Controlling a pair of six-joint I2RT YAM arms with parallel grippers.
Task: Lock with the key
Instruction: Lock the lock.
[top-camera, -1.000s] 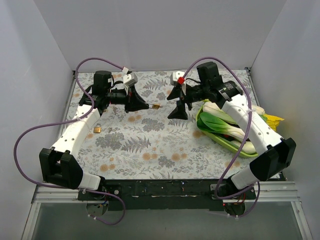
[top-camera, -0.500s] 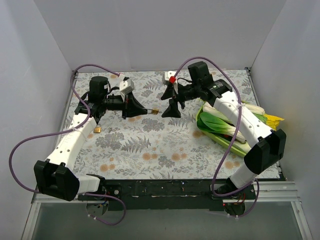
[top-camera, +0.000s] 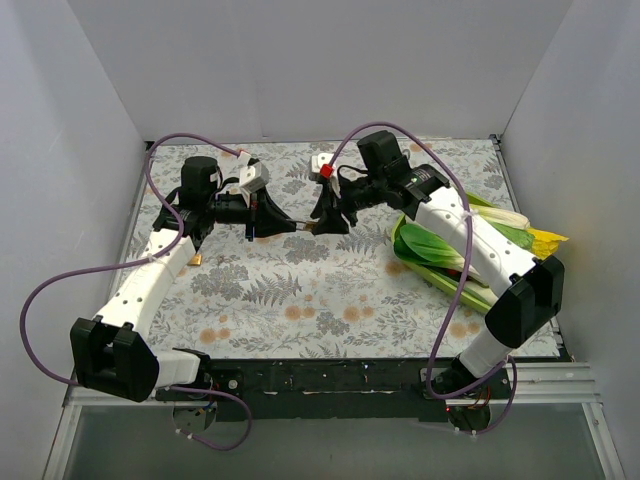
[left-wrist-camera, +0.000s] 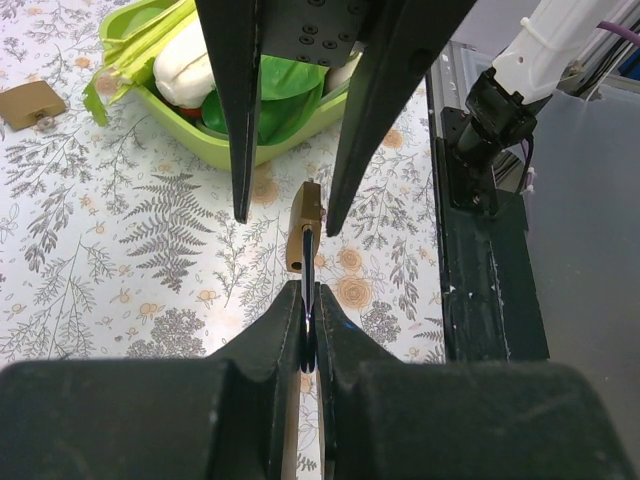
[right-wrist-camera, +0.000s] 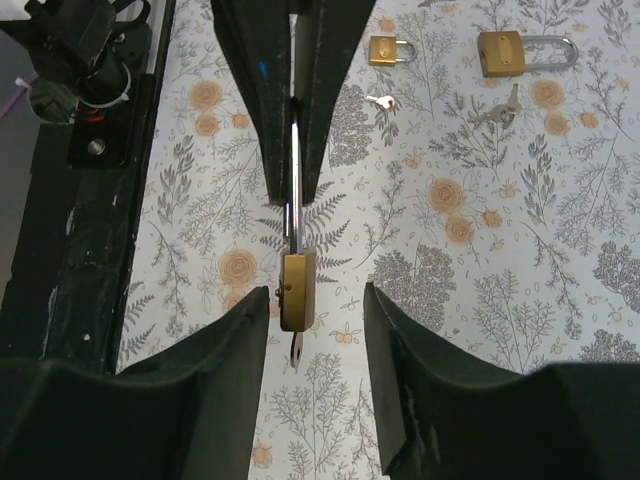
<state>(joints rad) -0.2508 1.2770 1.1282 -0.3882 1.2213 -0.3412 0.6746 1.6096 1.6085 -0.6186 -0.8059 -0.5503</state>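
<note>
A brass padlock (right-wrist-camera: 297, 290) hangs in the air over the flowered table, with a small key (right-wrist-camera: 296, 350) sticking out of its underside. My left gripper (left-wrist-camera: 308, 292) is shut on the lock's silver shackle (right-wrist-camera: 292, 215). My right gripper (right-wrist-camera: 315, 320) is open, one finger on each side of the brass body; the left finger is almost against it and the right one stands well apart. In the top view the padlock (top-camera: 306, 226) sits between the left gripper (top-camera: 288, 222) and the right gripper (top-camera: 322, 218).
A green tray (top-camera: 432, 280) of vegetables lies at the right. Two more padlocks (right-wrist-camera: 388, 48) (right-wrist-camera: 505, 52) and loose keys (right-wrist-camera: 495, 110) lie on the cloth, and one of these padlocks lies beside the left arm. White walls enclose the table.
My right gripper has moved left to the padlock and now straddles its body, with its jaws narrower than before. The left gripper still holds the shackle and has shifted little.
</note>
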